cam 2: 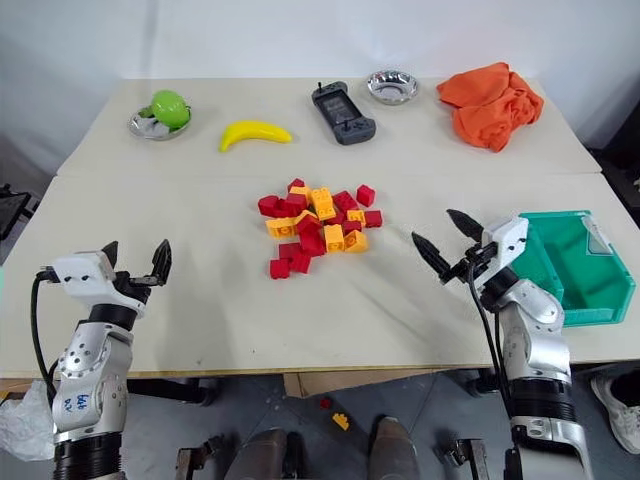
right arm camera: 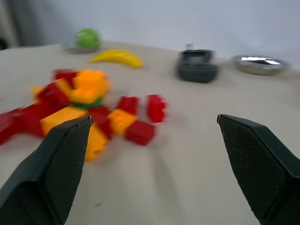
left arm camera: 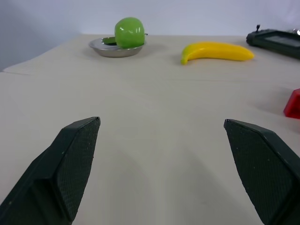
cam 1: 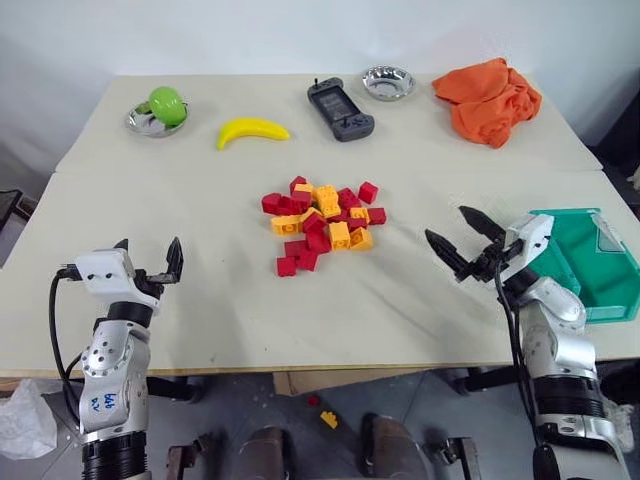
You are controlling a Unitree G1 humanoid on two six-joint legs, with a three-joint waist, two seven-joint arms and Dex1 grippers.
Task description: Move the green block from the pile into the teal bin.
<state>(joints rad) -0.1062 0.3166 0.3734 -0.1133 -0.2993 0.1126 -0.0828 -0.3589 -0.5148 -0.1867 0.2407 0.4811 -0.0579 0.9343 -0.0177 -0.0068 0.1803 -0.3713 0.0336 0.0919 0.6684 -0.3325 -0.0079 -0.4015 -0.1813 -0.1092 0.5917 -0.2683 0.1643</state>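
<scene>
The pile (cam 1: 318,238) of red and orange-yellow studded bricks lies in the middle of the table. A sliver of the green block (right arm camera: 91,104) peeks out under an orange brick in the pile, seen in the right wrist view. The teal bin (cam 1: 578,268) stands at the table's right front edge, right behind my right arm. My right gripper (cam 1: 444,221) is open and holds nothing; it hovers between the bin and the pile, pointing toward the bricks. Over the front left of the table my left gripper (cam 1: 150,242) also stands open, with bare tabletop between its fingers (left arm camera: 70,168).
Along the far edge sit a light-green apple (cam 1: 167,103) in a metal dish, a banana (cam 1: 250,130), a dark game controller (cam 1: 340,108), a small metal bowl (cam 1: 388,82) and a crumpled orange cloth (cam 1: 488,98). Two stray bricks (cam 1: 328,418) lie on the floor below the front edge.
</scene>
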